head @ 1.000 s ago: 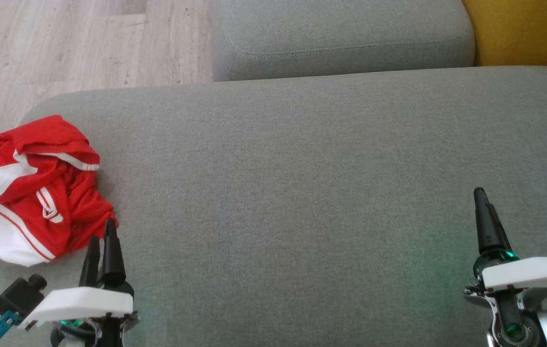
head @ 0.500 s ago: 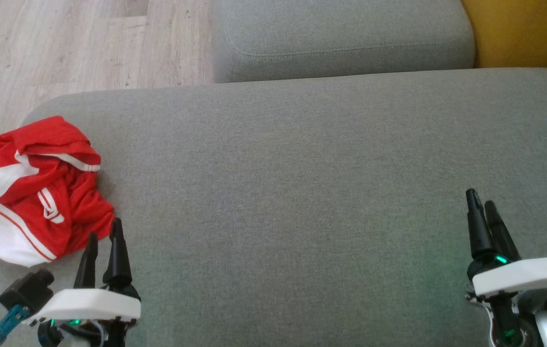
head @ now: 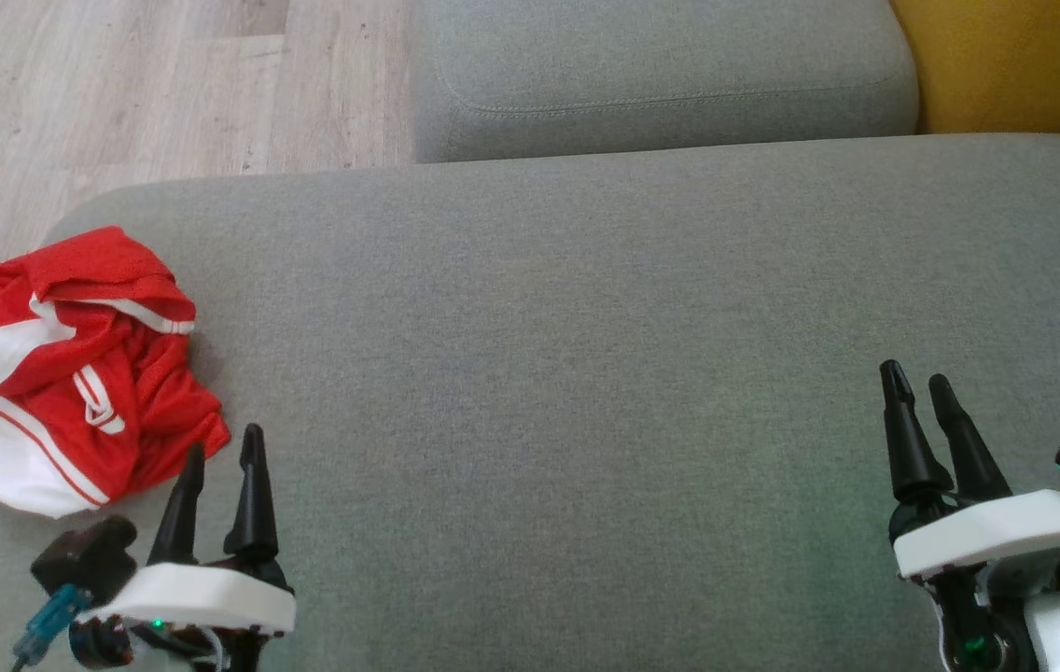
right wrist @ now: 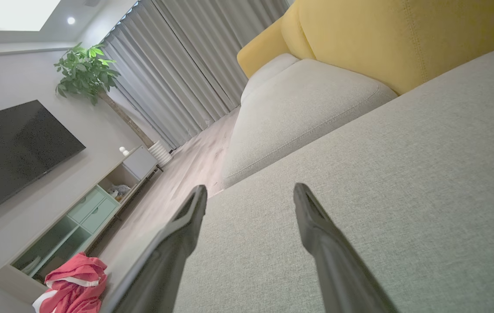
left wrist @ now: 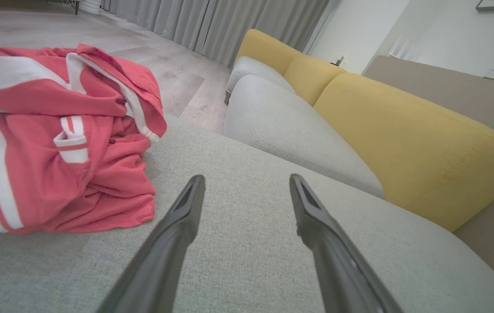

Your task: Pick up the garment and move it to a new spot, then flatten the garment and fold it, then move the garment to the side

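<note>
Head view: a crumpled red and white garment [head: 73,373] lies at the far left end of a wide grey sofa seat [head: 586,355], close to the edge where the wooden floor [head: 119,93] begins. The left gripper [head: 224,441] rises from the lower left, fingers pointing up the view and spread apart with nothing between them. Its tips are just beside the garment's lower right hem. The right gripper [head: 915,373] stands at the lower right, well apart from the garment, tilted slightly leftward. Its fingers are parted and empty over bare fabric. A second grey cushion [head: 661,75] sits beyond the seat, with a yellow backrest [head: 1015,56] at the upper right.

Left wrist view: the arm is held low and nearly level with the seat. The two dark fingers are spread wide and only grey upholstery shows in the gap. The garment is heaped to the left of the left finger, near it but not touching. Grey curtains [left wrist: 229,21] hang in the background.

Right wrist view: this arm is also low over the seat, rolled so that the room appears tilted. The fingers are wide and hold nothing. The garment shows small at the lower left, far off. A television [right wrist: 12,152], a plant [right wrist: 84,71] and a cabinet [right wrist: 90,204] line the wall.
</note>
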